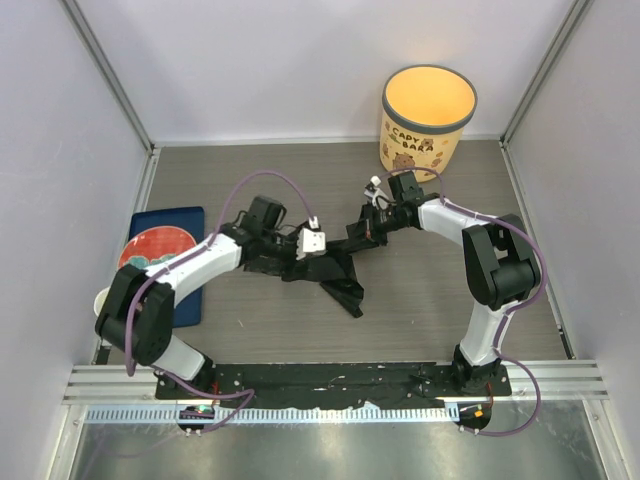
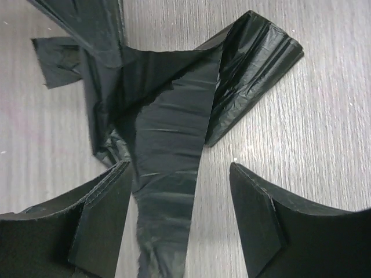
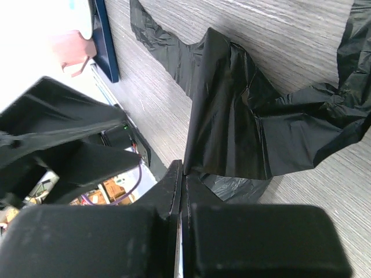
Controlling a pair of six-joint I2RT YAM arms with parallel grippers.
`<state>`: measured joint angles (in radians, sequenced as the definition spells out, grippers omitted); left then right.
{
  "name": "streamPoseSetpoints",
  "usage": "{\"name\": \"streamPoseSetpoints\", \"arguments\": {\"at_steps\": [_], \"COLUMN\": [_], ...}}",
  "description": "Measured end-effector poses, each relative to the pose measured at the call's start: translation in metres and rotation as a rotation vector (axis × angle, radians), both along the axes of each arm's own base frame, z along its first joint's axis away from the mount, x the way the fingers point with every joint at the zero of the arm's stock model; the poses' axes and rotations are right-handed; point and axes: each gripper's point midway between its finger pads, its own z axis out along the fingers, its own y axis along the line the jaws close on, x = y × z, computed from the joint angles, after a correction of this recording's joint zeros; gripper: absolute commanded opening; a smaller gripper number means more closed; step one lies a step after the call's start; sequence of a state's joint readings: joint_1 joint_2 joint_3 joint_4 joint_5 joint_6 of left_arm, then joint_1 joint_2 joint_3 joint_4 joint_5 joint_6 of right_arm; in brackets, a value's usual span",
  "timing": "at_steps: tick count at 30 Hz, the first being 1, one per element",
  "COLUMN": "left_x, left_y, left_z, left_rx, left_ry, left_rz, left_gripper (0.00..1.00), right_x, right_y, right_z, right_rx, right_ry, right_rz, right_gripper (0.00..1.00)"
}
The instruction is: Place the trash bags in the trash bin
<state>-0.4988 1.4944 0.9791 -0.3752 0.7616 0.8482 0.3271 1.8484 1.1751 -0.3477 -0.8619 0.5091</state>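
A black trash bag [image 1: 338, 272] lies crumpled and partly spread on the table between my two grippers. The cream-yellow trash bin [image 1: 428, 112] stands upright at the back right, its mouth uncovered. My left gripper [image 1: 312, 243] hovers low over the film's left part. In the left wrist view it [image 2: 179, 197] is open, and a strip of the trash bag [image 2: 168, 133] lies loose between its fingers [image 2: 255, 214], beside a thicker folded part [image 2: 258, 63]. My right gripper [image 3: 184, 172] is shut on a lifted edge of the trash bag [image 3: 243, 127], just in front of the bin.
A dark blue mat [image 1: 170, 225] with a red round plate [image 1: 155, 250] lies at the left, and a small beige cup [image 1: 103, 303] sits by the left arm's elbow. Grey walls close in the table on three sides.
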Motion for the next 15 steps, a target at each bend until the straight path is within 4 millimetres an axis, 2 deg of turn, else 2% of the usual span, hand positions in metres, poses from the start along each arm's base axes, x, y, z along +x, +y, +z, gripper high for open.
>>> {"name": "streamPoseSetpoints", "arguments": {"at_steps": [4,9,15], "left_x": [-0.001,0.009,0.008], "left_y": [-0.017,-0.039,-0.052], "left_z": [-0.027,-0.03,-0.034], "left_rx": [0.032,0.016,0.004], "left_ry": [0.016,-0.053,-0.108], "left_rz": [0.03,0.052,0.062], "left_gripper": [0.72,0.73,0.75], "right_x": [0.001,0.002,0.002], "right_y": [0.003,0.008,0.012], "right_z": [0.005,0.01,0.015], "right_rx": [0.031,0.092,0.131], "right_ry": [0.01,0.034,0.057], "right_rz": [-0.004,-0.021,-0.034], "right_gripper": [0.01,0.01,0.01]}}
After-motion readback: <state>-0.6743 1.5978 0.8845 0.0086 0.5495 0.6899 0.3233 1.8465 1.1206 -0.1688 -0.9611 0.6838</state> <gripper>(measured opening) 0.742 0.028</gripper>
